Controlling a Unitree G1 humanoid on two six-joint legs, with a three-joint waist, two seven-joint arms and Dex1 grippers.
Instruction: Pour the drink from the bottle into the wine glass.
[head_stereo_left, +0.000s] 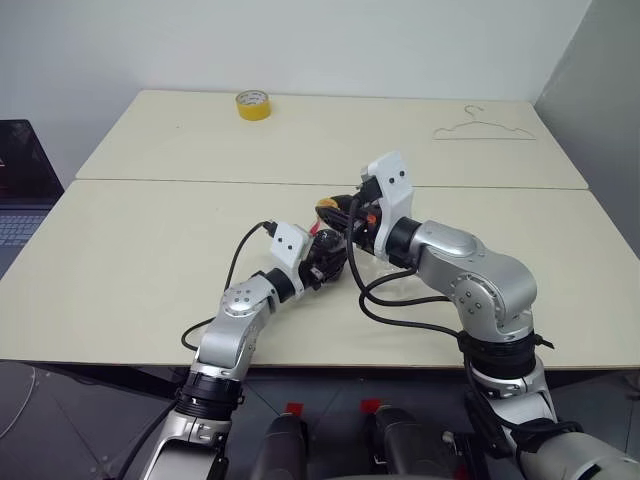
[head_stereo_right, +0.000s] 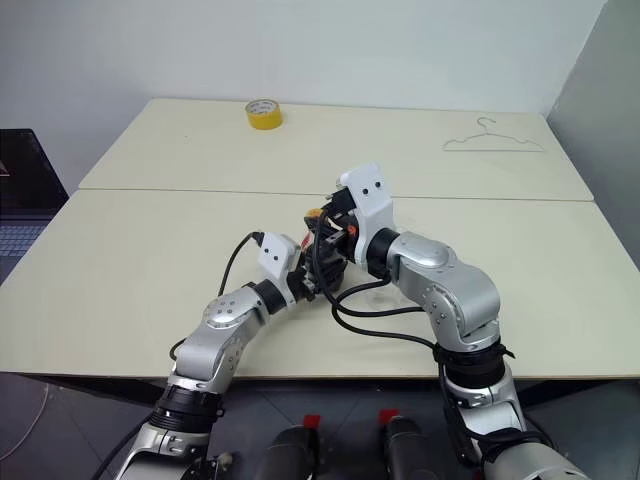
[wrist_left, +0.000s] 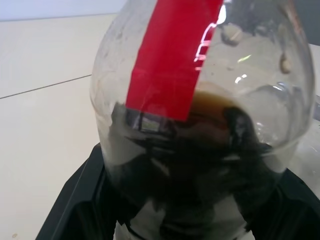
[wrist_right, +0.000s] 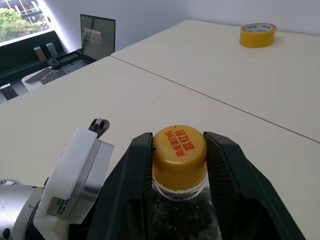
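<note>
From the head cameras, both arms meet over the middle of the pale counter (head_stereo_left: 150, 260), the left tool (head_stereo_left: 322, 262) low and the right tool (head_stereo_left: 352, 222) just above it at the yellow-orange cap (head_stereo_left: 327, 208), with a yellow tape roll (head_stereo_left: 252, 104) and a wire hanger (head_stereo_left: 485, 130) lying far back. In the left wrist view, the left tool's black fingers (wrist_left: 82, 200) are clamped on the bottle (wrist_left: 200, 125), whose clear rounded body with its red tag fills the gap between them, the dark brown drink (wrist_left: 200, 165) pooled inside. In the right wrist view, the right tool's fingers (wrist_right: 132, 175) stand either side of the cap, pressed against it, with a laptop (wrist_right: 97, 36) beyond the counter edge.
</note>
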